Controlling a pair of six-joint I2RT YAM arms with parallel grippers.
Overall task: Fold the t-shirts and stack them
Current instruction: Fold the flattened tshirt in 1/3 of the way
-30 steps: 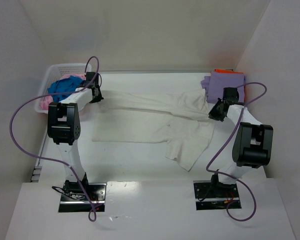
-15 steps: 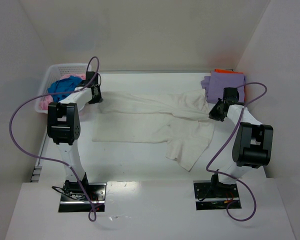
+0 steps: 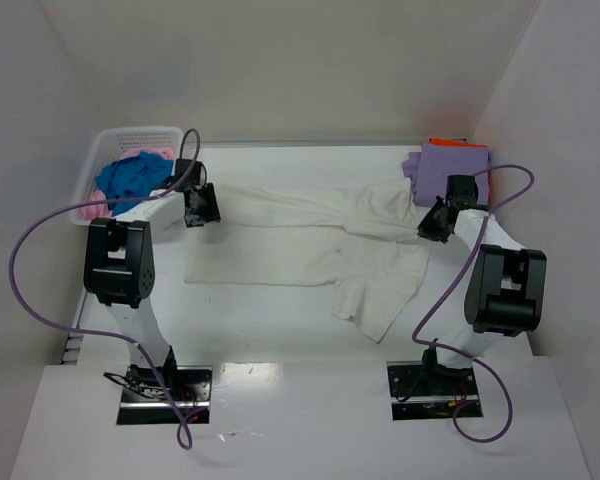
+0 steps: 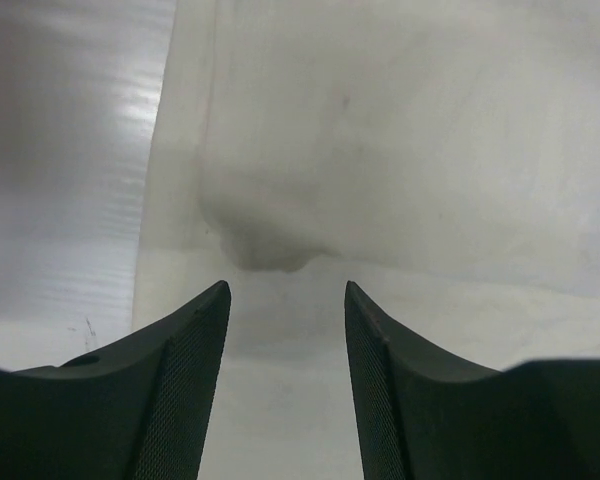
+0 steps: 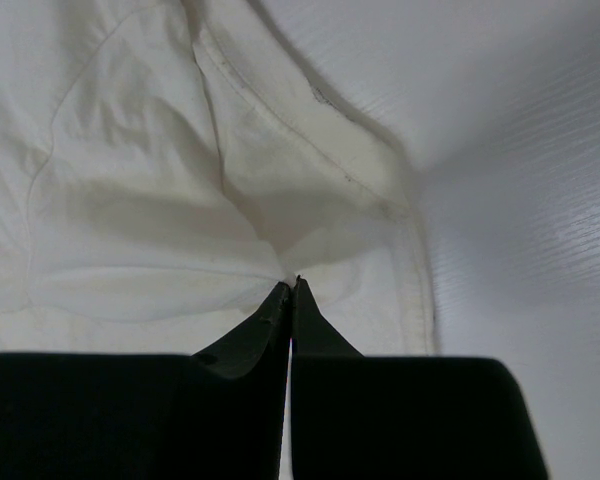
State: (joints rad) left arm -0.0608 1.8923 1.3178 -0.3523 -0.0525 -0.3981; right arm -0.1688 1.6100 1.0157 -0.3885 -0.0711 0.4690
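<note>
White walls close round a smooth white table (image 3: pixel 280 330). Our left gripper (image 4: pixel 285 290) has its mesh-textured black fingers spread apart, gripping nothing, above a soft dimple in the cream-white shirt (image 3: pixel 310 240). Our right gripper (image 5: pixel 291 285) is pinched tight on a puckered fold of that shirt near its seamed edge. The shirt lies rumpled across the table's middle.

Half a second ago the left gripper sat closer to the lattice basket (image 3: pixel 130 133); it has since swung rightward, while the right one has not moved.

We see only a sliver of the orange shirt (image 3: pixel 445 142) behind the folded lavender shirt (image 3: pixel 450 165). The blue shirt (image 3: pixel 130 178) covers most of the pink shirt (image 3: pixel 152 152) in the basket.
</note>
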